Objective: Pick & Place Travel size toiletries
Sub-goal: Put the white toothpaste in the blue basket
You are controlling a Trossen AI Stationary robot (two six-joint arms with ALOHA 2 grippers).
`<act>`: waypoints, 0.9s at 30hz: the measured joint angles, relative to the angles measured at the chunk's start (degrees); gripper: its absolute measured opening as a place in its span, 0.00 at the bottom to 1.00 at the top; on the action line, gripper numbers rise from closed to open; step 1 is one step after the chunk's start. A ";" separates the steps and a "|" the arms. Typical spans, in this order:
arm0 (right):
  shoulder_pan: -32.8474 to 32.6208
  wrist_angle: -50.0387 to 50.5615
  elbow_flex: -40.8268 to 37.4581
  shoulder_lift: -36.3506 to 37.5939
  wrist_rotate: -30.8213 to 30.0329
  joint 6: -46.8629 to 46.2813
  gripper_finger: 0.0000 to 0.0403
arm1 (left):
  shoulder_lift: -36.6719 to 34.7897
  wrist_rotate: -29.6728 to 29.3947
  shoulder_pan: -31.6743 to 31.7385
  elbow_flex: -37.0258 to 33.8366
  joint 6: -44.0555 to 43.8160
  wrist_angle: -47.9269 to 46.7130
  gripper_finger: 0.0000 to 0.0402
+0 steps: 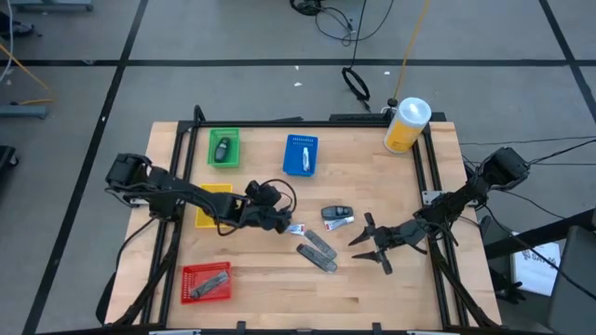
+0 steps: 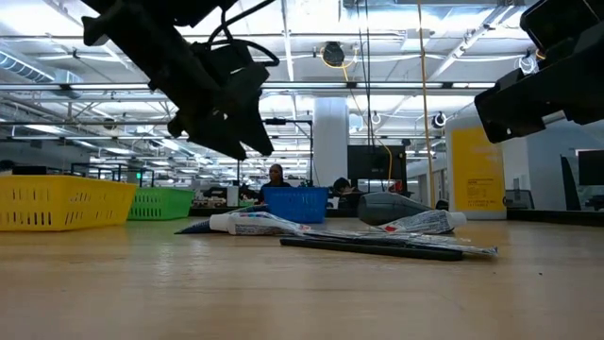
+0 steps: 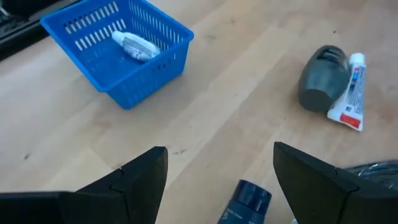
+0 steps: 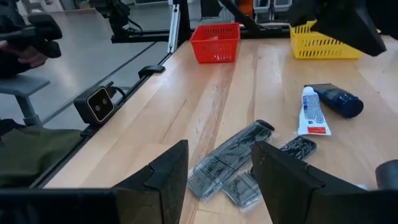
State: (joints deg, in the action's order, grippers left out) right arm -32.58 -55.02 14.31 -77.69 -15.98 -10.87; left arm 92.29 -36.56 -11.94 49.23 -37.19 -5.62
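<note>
While our left gripper (image 1: 282, 221) hovers with its fingers spread and nothing between them, a dark blue bottle (image 3: 247, 200) lies on the table (image 1: 372, 298) right below the gap, beside a white tube (image 1: 296, 228). In the left wrist view we see those fingers (image 3: 140, 180) wide apart, with the bottle's cap just ahead of them. Our right gripper (image 1: 371, 244) hangs near the middle of the table's right half, released as well, its fingers splayed toward two grey packets (image 1: 318, 250) that lie side by side just beside it, apart from its tips. Behind the packets we see a dark grey bottle (image 1: 336, 213) touching a second white tube (image 1: 343, 222). Some toiletries already sit in trays: a whitish tube (image 3: 134, 45) in the blue tray (image 1: 300, 154), a dark item (image 1: 222, 150) in the green tray (image 1: 223, 147), a grey packet (image 1: 210, 285) in the red tray (image 1: 205, 282). Under our left arm sits a yellow tray (image 1: 212, 205); we cannot tell what it holds. At the back right corner stands a yellow canister (image 1: 406, 125).
</note>
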 joint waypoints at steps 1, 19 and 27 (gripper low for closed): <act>0.01 0.00 0.00 0.00 -0.70 0.06 0.42 | 0.01 -0.17 -0.04 0.00 0.52 0.03 0.70; 12.23 -2.46 0.00 0.00 -5.66 4.65 0.42 | 0.00 -3.07 5.41 0.00 19.18 10.90 0.70; 24.21 -15.75 0.07 0.00 -9.51 15.74 0.42 | 0.00 -5.19 11.57 0.00 22.43 13.76 0.70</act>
State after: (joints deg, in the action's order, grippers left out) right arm -8.37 -70.77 14.37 -77.69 -25.49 4.87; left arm 92.29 -41.76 -0.36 49.23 -14.77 8.14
